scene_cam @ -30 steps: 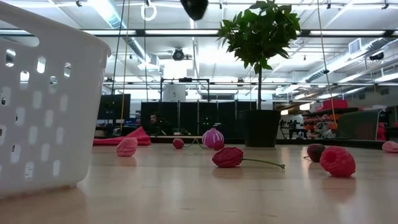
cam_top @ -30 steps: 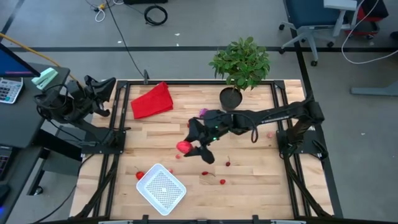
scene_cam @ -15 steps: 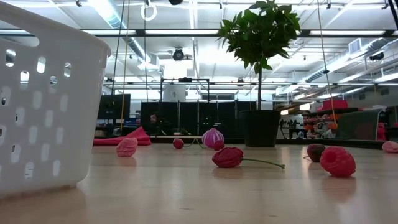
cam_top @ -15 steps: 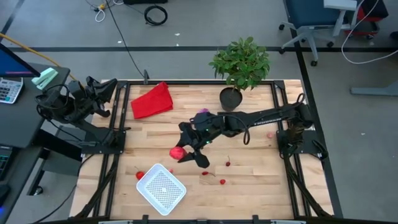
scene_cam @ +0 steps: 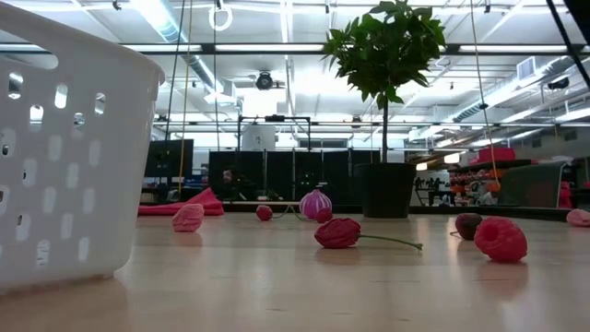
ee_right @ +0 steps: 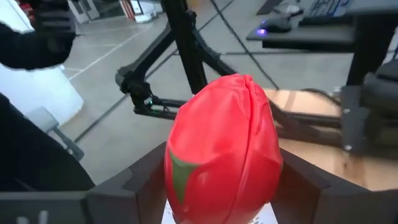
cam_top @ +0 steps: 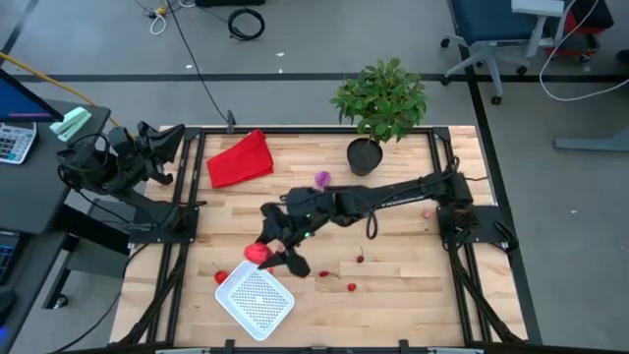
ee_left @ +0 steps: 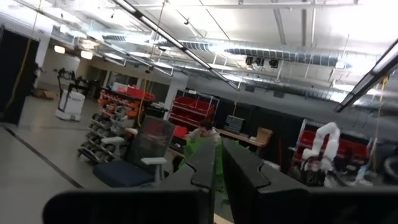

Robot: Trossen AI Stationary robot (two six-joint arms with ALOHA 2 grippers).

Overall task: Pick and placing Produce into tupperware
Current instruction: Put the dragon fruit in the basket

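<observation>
My right gripper (cam_top: 263,254) reaches across the table's middle and holds a red strawberry-like fruit piece (cam_top: 257,253), just off the far edge of the white dotted-bottom tupperware (cam_top: 256,296). The right wrist view is filled by that red fruit (ee_right: 224,149). Other small red pieces (cam_top: 351,287) and the spiky purple ball (cam_top: 321,178) lie on the wood. In the low view, a stemmed red piece (scene_cam: 339,232) and a raspberry-like one (scene_cam: 500,238) rest on the table. My left gripper (ee_left: 218,171) waits at the table's left edge, shut. My right gripper pinches the red fruit between its two fingers (ee_right: 140,183), one on each flank of the fruit (ee_right: 180,168). The fruit is lifted clear of the table, beside the tupperware's far edge.
A red cloth (cam_top: 241,157) lies at the far left, a potted plant (cam_top: 378,98) in a black pot (cam_top: 364,155) at the far edge. One red piece (cam_top: 220,277) sits just left of the tupperware. The tupperware's perforated wall (scene_cam: 64,138) fills the low view's left.
My right gripper has carried the red fruit toward the table's left and near edge, from the table's middle to the tupperware's far edge, and it has kept hold of the fruit. The other pieces have not moved.
</observation>
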